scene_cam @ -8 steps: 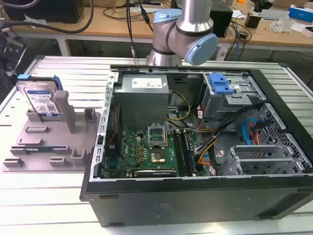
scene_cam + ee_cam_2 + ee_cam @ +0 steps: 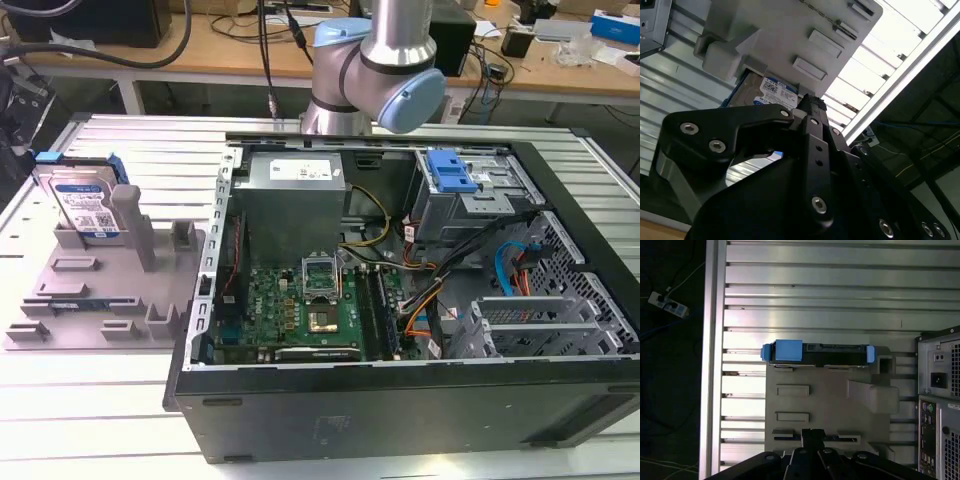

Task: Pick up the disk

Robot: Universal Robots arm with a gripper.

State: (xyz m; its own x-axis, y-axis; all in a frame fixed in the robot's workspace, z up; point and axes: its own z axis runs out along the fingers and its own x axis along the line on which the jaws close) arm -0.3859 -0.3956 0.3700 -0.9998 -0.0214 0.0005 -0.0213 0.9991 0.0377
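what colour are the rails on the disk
Blue rails on the disk, best in the first wrist view.

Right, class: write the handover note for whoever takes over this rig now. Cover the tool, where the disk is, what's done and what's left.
The tool hovers over the grey fixture plate, apart from the disk; whether it is open or shut is unclear.
The disk stands on edge in the fixture plate, at the exterior view's left of the open computer case.
Done: nothing that shows; the disk is not gripped.
Left: the pick-up itself.
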